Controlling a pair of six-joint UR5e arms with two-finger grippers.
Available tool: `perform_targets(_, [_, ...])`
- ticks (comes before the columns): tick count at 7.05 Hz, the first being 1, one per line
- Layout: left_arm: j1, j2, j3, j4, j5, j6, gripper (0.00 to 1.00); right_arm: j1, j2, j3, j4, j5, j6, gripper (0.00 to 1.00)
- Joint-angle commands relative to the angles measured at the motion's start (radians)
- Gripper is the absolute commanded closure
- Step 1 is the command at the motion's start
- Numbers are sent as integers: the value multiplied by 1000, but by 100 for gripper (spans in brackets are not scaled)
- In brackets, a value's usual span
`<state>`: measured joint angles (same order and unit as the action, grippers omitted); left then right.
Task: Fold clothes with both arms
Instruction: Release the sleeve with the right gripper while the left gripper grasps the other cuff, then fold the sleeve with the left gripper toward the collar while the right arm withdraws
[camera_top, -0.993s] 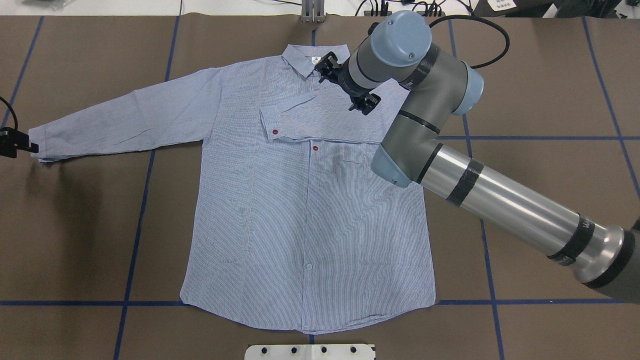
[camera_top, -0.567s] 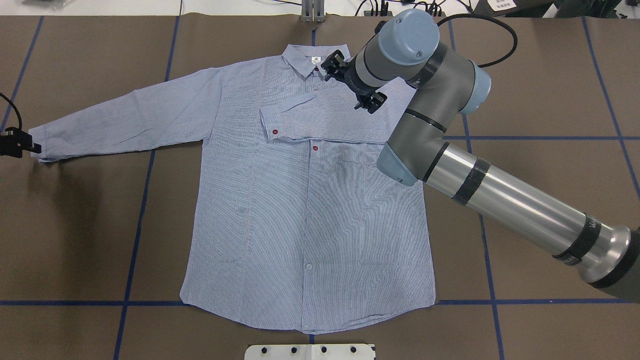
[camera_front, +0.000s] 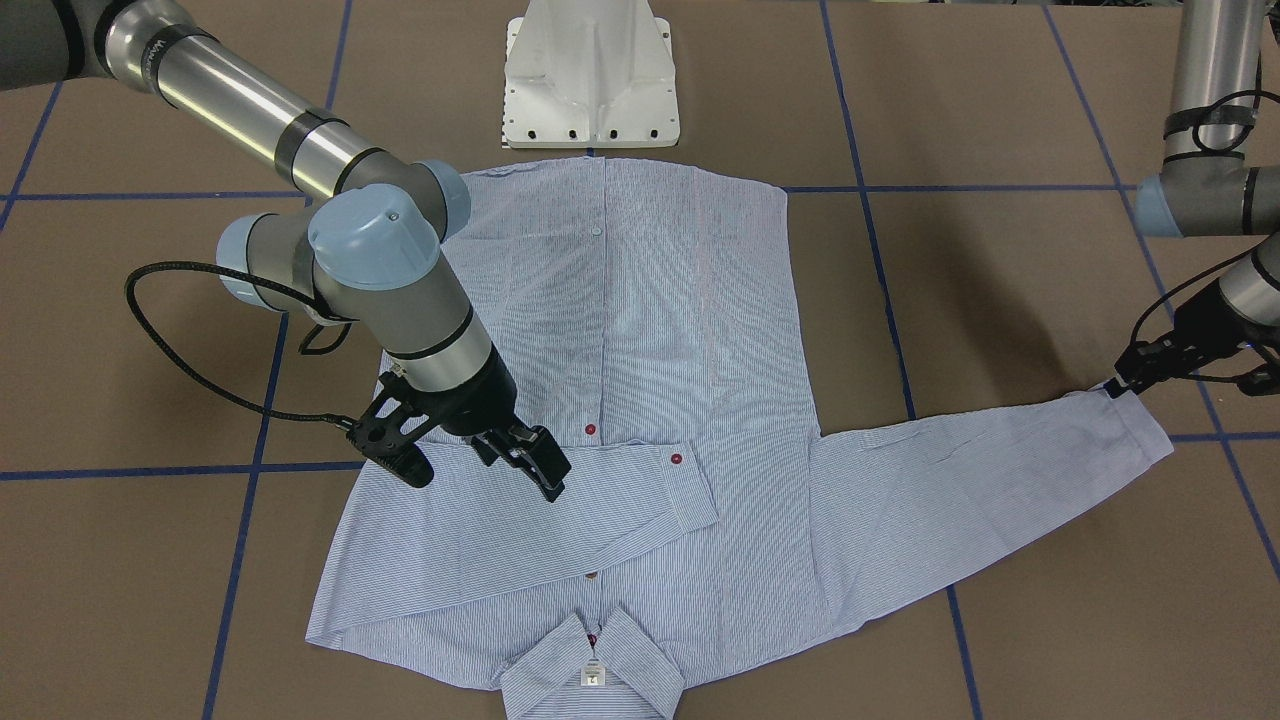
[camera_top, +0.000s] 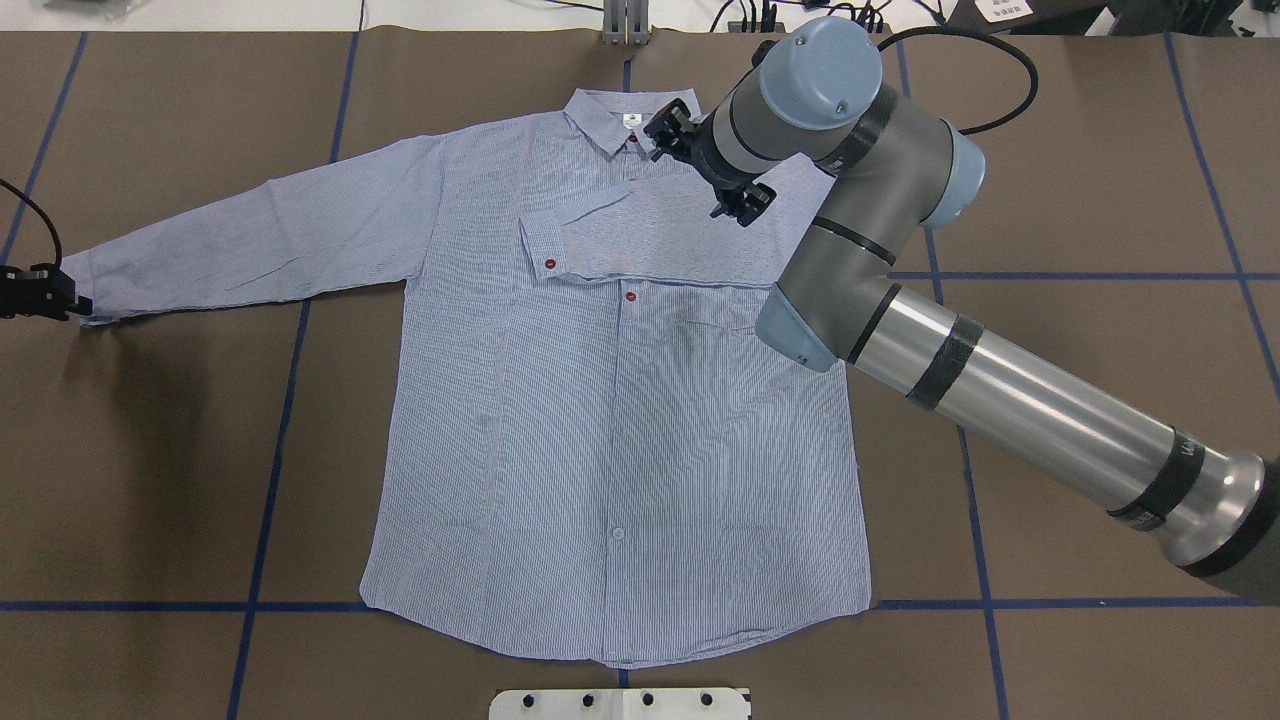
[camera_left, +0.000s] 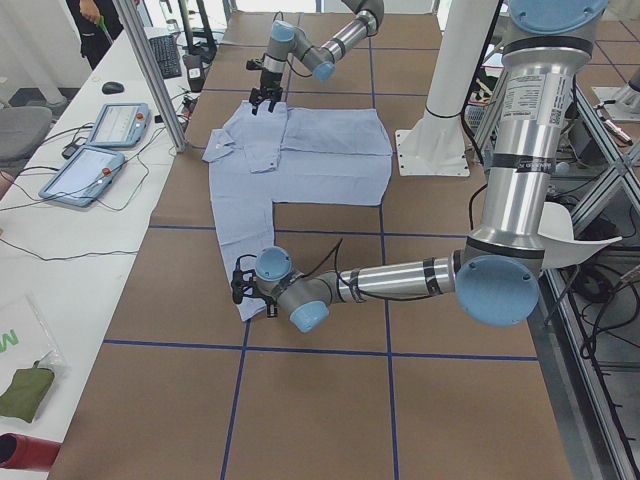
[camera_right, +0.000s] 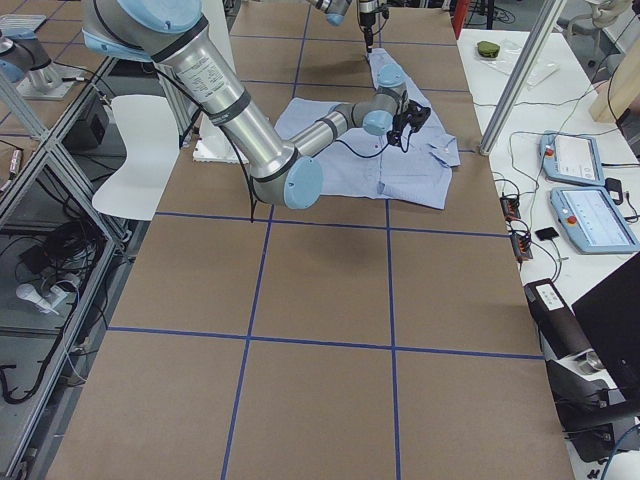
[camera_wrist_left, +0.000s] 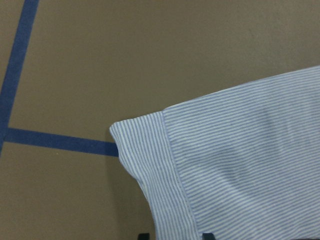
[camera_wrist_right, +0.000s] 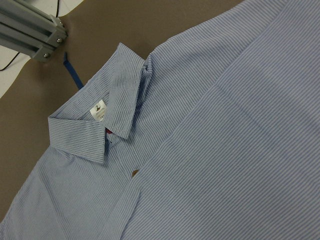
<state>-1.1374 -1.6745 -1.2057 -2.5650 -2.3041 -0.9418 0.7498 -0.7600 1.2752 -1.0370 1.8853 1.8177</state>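
The shirt (camera_top: 600, 420) lies flat on the counter (camera_top: 150, 450), one sleeve (camera_top: 650, 245) folded across just below the collar (camera_top: 600, 115), the right claw (camera_front: 475, 465) open and empty above it; far from the collar the left claw (camera_front: 1118, 387) meets the other cuff (camera_front: 1140, 425), presumably to fold it in, though I cannot tell whether it pinches.

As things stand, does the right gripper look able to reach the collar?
Probably yes. The right gripper hovers open above the folded sleeve, close to the collar. Nothing stands between them, so the way looks free.
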Motion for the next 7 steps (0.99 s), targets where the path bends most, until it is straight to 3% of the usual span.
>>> perform_targets(1, [2, -4, -5, 0, -1, -2, 100, 0, -1, 1, 0, 0, 2, 1])
perform_targets(3, [2, -17, -78, 0, 0, -2, 100, 9, -4, 9, -2, 6, 0, 1])
perform_targets(5, [2, -123, -141, 17, 0, -62, 100, 113, -164, 140, 0, 140, -35, 1])
perform_targets(7, [74, -273, -152, 19, 0, -244, 100, 213, -347, 237, 6, 243, -252, 1])
